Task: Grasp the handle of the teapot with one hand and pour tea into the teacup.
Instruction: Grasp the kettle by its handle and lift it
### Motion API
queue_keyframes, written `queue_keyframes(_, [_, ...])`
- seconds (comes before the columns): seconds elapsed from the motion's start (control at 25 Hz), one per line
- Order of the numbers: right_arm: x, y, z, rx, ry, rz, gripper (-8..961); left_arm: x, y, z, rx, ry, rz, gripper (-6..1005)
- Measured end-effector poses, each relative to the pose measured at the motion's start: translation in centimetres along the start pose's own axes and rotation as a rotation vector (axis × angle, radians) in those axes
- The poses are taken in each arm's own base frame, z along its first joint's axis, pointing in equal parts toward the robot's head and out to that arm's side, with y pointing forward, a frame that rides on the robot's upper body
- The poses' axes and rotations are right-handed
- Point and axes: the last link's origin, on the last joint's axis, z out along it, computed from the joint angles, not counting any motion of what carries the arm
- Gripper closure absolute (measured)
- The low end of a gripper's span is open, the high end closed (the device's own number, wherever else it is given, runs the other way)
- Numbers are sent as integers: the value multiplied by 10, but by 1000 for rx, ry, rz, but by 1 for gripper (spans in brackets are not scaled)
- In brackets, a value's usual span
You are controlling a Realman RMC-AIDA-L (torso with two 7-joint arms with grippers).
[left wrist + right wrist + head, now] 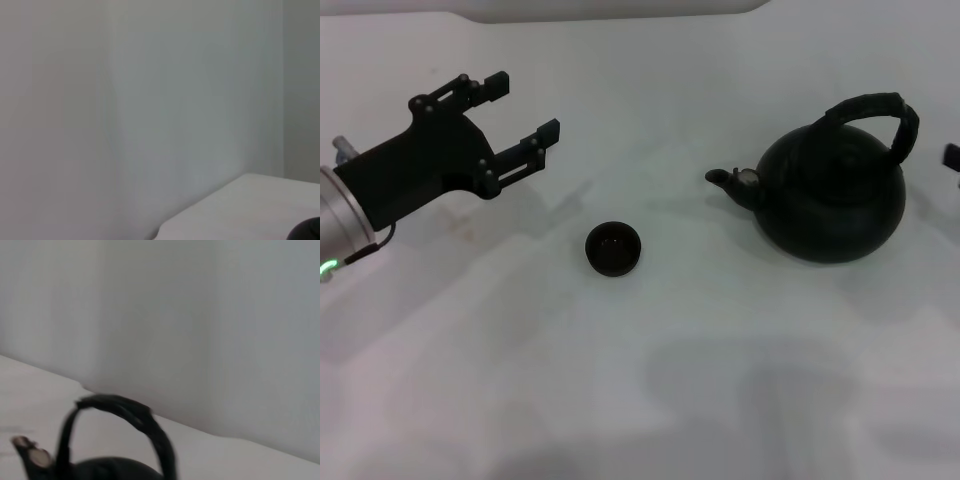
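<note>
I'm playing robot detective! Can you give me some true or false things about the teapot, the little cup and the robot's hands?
1. The teapot stands upright on the table. True.
2. The left gripper holds the handle. False: it is open, off to the left, touching nothing.
3. The teacup sits between the left gripper and the teapot. True.
4. The spout points away from the teacup. False: it points toward the cup's side.
5. The teacup lies tipped over. False: it stands upright.

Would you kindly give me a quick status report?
Left gripper open, hovering left of teacup. Right gripper barely visible beside teapot; handle ungrasped. Nothing between spout and teacup.
</note>
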Motion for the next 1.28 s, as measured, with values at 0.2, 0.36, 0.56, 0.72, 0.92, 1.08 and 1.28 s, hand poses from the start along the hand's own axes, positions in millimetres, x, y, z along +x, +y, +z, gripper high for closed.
queue_keyframes(0.2, [-2, 6, 8, -50, -15, 9, 220, -5, 1, -2, 3, -11, -16, 251])
queue_keyframes(0.36, [4, 3, -1, 21, -12, -27, 219, -6, 0, -3, 10, -8, -25, 251])
queue_keyframes(0.56, [20, -4, -6, 179, 11, -184, 216, -5, -2, -3, 17, -7, -25, 252])
queue_keyframes(0.72, [31, 0, -7, 261, 13, -246, 209, -6, -5, -5, 32, -7, -29, 252])
queue_keyframes(0.92, [45, 20, -8, 288, 19, -271, 207, -7, -6, -3, 30, -10, -35, 252])
queue_keyframes(1.08, [43, 36, -7, 245, -34, -238, 207, -9, -6, -1, 27, -16, -47, 253])
queue_keyframes(1.28, [31, 60, -7, 177, -150, -123, 206, -12, -6, 0, 24, -20, -58, 253])
